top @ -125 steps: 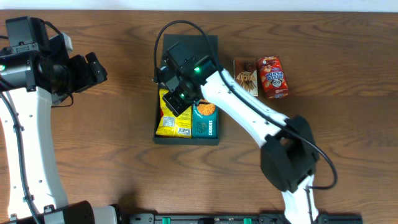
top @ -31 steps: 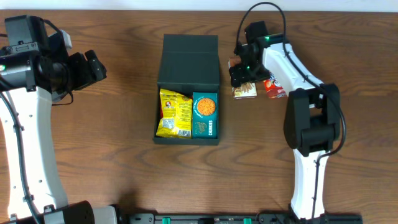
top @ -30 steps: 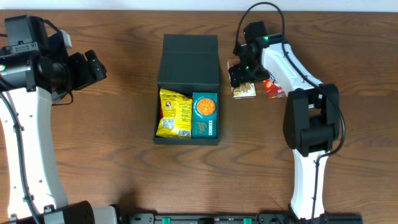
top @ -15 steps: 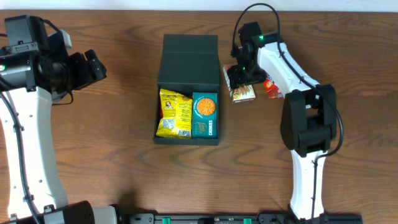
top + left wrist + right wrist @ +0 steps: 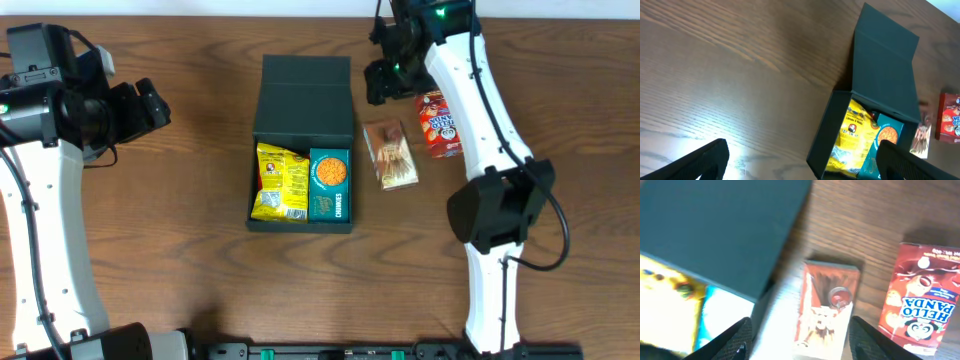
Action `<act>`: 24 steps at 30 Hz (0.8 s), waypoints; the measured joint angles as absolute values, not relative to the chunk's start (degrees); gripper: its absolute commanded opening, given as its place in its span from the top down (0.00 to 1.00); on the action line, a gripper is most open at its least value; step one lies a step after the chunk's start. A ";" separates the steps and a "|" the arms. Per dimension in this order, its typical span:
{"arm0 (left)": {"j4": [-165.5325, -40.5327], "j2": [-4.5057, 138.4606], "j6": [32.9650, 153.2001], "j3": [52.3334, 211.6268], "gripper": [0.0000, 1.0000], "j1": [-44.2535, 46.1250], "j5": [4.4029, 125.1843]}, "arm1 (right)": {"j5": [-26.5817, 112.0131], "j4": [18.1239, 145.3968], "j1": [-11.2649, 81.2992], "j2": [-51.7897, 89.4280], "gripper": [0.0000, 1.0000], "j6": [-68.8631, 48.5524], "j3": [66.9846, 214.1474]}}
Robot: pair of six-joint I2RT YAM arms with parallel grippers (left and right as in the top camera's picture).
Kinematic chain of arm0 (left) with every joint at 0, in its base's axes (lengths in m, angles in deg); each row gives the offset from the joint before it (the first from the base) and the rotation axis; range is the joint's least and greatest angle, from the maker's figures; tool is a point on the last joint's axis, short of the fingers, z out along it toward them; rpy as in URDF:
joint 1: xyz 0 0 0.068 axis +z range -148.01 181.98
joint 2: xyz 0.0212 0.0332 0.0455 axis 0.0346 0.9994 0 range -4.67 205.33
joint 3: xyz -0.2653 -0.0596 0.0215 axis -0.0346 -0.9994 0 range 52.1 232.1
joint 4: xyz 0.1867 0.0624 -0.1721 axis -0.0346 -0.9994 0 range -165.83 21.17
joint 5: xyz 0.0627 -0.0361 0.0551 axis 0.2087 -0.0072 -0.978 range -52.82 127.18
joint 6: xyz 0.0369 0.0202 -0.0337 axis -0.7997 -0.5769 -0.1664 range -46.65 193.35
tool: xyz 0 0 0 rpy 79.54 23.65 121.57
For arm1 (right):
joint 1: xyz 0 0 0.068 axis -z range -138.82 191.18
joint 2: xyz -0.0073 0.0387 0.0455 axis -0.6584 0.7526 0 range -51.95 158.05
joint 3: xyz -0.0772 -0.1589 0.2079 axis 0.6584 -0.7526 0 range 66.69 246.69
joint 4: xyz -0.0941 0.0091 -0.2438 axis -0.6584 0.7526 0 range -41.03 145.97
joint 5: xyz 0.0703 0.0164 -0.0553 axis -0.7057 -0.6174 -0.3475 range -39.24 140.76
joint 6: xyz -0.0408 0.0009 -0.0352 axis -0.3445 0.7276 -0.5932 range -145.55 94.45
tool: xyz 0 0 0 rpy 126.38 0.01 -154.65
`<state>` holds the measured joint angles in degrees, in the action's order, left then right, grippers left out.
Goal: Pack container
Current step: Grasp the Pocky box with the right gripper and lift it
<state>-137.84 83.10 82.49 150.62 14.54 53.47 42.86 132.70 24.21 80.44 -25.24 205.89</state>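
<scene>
The container (image 5: 300, 95), a dark teal-black box, lies mid-table with its flap lid folded back flat. A yellow packet (image 5: 280, 180) and a teal packet (image 5: 329, 185) lie side by side inside. Just right of it a brown snack box (image 5: 390, 155) lies flat on the wood, with a red Hello Panda box (image 5: 438, 123) beyond. My right gripper (image 5: 383, 80) hovers open and empty near the lid's far right corner. The right wrist view shows the brown box (image 5: 827, 305) well below the right gripper (image 5: 800, 320). My left gripper (image 5: 155, 108) stands open and empty, far left of the container (image 5: 880, 65).
Bare wooden table surrounds the container on the left and in front. The right arm reaches from the near edge up past the Hello Panda box (image 5: 917, 297). The far table edge runs just behind the right gripper.
The right gripper has lifted off the brown snack box and moved toward the far edge. The box now lies a little nearer and askew. The left arm is unmoved.
</scene>
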 measured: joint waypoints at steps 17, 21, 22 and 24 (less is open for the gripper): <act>-137.71 83.10 82.08 150.62 0.05 14.54 53.45 | 48.28 132.89 21.67 80.44 0.01 -21.41 189.16; -137.73 83.10 82.06 150.62 0.05 14.54 53.47 | 48.67 129.48 21.83 80.44 0.01 -20.54 183.42; -137.73 83.10 82.06 150.62 0.05 14.54 53.47 | 48.67 128.35 21.96 80.44 0.01 -20.36 182.15; -137.73 83.10 82.06 150.62 0.05 14.54 53.47 | 48.69 126.45 22.39 80.44 0.01 -20.12 179.79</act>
